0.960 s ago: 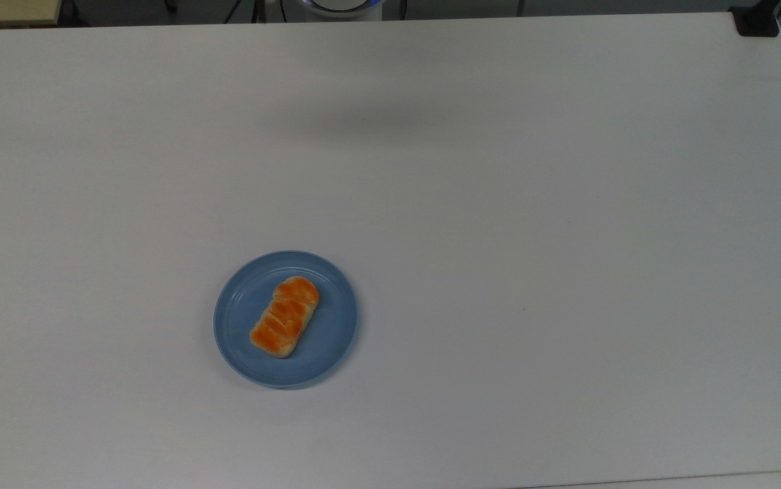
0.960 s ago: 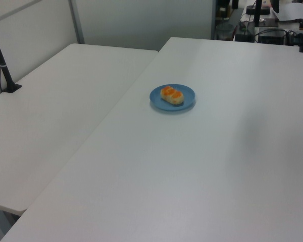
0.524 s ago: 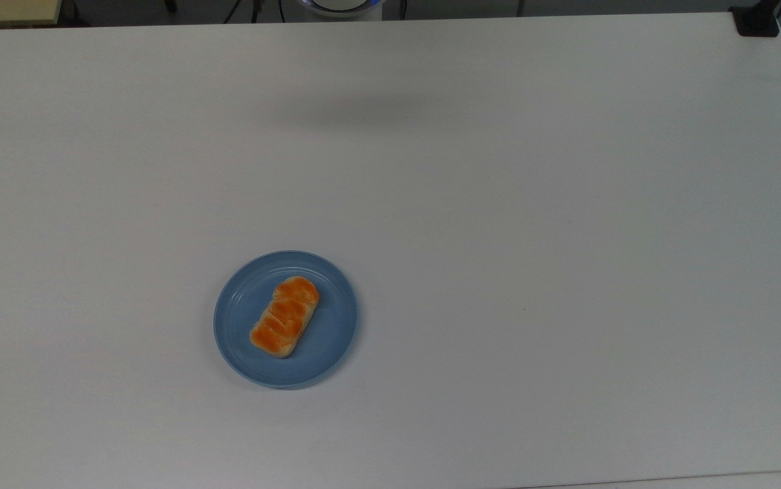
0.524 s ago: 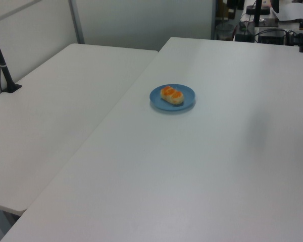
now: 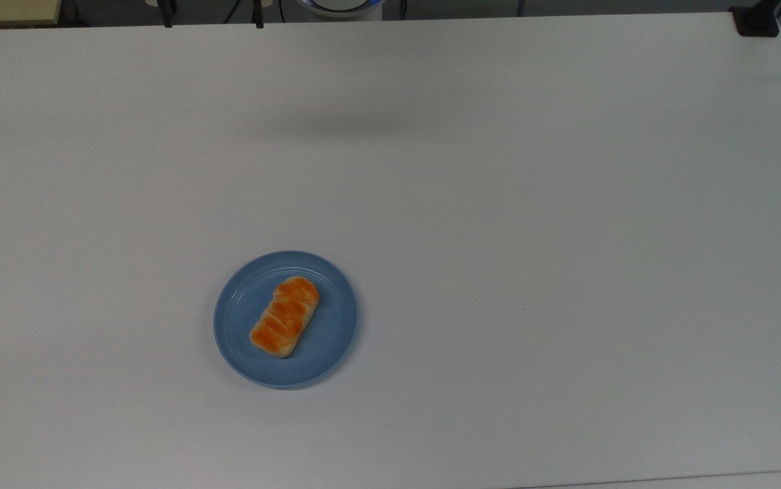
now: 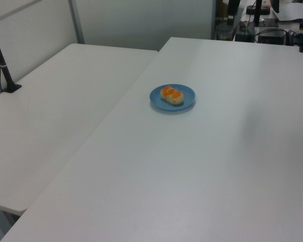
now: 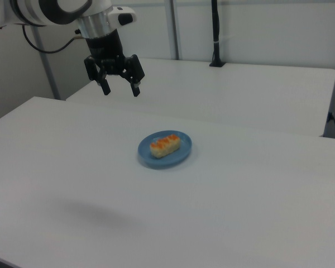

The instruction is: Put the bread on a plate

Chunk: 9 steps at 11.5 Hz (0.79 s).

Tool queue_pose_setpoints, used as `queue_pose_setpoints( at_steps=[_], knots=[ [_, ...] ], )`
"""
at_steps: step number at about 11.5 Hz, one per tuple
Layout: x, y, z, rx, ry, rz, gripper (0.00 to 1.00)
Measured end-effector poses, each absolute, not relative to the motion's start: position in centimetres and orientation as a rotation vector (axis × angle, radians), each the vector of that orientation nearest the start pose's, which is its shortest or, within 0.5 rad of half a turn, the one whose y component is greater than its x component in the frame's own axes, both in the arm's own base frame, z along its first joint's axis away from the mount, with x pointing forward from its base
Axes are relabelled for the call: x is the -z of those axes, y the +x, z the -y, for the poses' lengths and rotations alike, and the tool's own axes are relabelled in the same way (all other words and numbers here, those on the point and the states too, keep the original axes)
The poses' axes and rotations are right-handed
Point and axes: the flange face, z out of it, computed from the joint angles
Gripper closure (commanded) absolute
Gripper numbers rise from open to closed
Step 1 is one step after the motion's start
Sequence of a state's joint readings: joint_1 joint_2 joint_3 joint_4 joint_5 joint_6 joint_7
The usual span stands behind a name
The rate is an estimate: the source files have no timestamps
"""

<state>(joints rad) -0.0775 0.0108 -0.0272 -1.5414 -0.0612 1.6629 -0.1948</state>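
The bread (image 5: 284, 316) stays put on the plate (image 5: 333, 333); the pincer (image 7: 121, 90) hangs spread, empty.

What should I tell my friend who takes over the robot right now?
Tool: open, holding nothing, raised well above the table, up and toward the right view's left of the plate.
Bread: lying flat inside the plate, roughly centred, slanted across it in the top view.
Done: the bread is on the plate, and nothing is touching it.
Left: nothing to move, as far as the pictures show. Just keep the arm away from the plate.
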Motion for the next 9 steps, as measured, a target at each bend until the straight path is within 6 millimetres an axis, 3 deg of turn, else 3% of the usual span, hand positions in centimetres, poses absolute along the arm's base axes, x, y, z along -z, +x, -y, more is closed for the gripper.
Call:
queue_pose_setpoints(
  at_steps=[3, 9],
  knots=[
    [-64.1, 56.5, 5.6, 0.168, -3.204, -0.052, 0.0],
    [-64.0, 56.5, 5.0, 0.165, -3.15, -0.067, 0.0]
  ],
)
